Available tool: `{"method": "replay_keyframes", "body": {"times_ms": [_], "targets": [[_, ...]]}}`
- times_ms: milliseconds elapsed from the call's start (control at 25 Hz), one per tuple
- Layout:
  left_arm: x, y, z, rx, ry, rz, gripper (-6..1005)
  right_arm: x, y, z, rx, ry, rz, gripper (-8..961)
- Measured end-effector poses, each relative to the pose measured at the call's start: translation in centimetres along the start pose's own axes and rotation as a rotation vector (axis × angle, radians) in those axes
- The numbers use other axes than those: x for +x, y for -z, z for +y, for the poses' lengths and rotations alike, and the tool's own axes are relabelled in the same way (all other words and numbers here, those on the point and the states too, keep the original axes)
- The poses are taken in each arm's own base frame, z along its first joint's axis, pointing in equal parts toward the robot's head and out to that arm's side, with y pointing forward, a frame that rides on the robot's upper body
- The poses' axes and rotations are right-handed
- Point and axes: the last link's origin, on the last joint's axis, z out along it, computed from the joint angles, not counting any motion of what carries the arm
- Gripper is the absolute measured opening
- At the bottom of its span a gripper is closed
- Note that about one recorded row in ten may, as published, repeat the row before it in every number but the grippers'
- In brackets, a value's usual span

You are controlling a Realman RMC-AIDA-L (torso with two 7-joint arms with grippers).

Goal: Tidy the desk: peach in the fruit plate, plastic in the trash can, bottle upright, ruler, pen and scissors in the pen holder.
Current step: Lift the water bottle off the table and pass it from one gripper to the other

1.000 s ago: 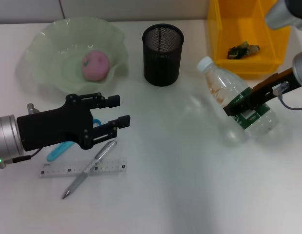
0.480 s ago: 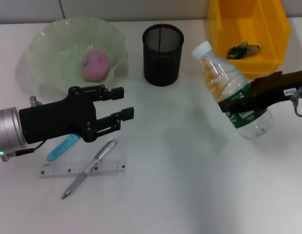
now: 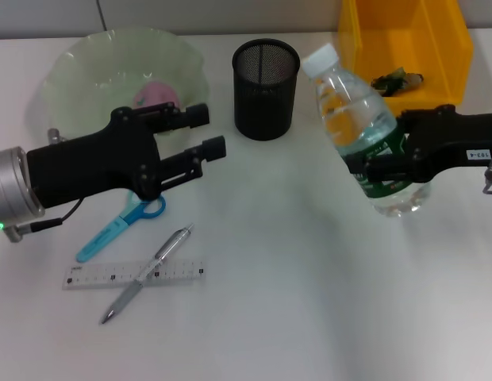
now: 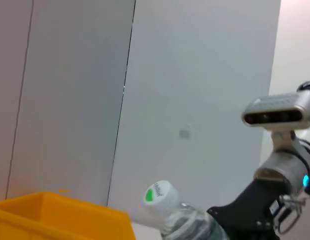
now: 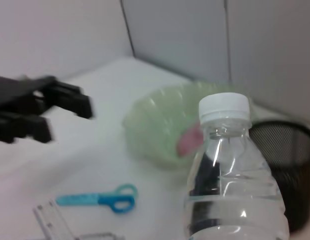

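We are working over a plain white desk (image 3: 309, 302) backed by pale grey wall panels (image 4: 195, 75). On it we are counting one green fruit plate (image 3: 79, 71) holding one pink peach (image 3: 155, 91), one black mesh pen holder (image 3: 265, 78), one yellow bin (image 3: 405, 36) with a scrap of plastic (image 3: 395, 79) already lying inside, one blue scissors (image 3: 119, 226), one pen (image 3: 147, 274) lying across one clear ruler (image 3: 87, 275), and one water bottle (image 3: 361, 127) (white cap, green label). Our right gripper (image 3: 373, 167) is reaching in slanted downward from the right side and is clamping the bottle around its label band, the bottle held up off the desk, clearly tilted, beside the pen holder and in front of the bin. Our left gripper (image 3: 208, 131) is stretching in horizontally from the left, hovering above the desk just in front of the fruit plate, its fingers (image 3: 214, 148) spread apart with nothing between them, the scissors lying below the arm.
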Motion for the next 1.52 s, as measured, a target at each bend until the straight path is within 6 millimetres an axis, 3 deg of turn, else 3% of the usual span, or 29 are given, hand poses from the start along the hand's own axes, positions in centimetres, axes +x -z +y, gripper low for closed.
{"method": "replay_keyframes", "body": {"times_ms": [360,840,1520], "targets": [[1.3,-1.1,-0.4,-0.029,0.056,0.031,521,1.5,-0.5,1.0,-0.1,0.136,-0.244,750],[3.3,-2.2,-0.2,-0.106,0.117,0.105,522,4.1,-2.5,1.8,-0.167,0.195,-0.497,751],[3.4,-3.3,0.3,-0.165,0.159,0.145,527,4.3,-5.7,3.0,-0.246,0.186,-0.586,751]]}}
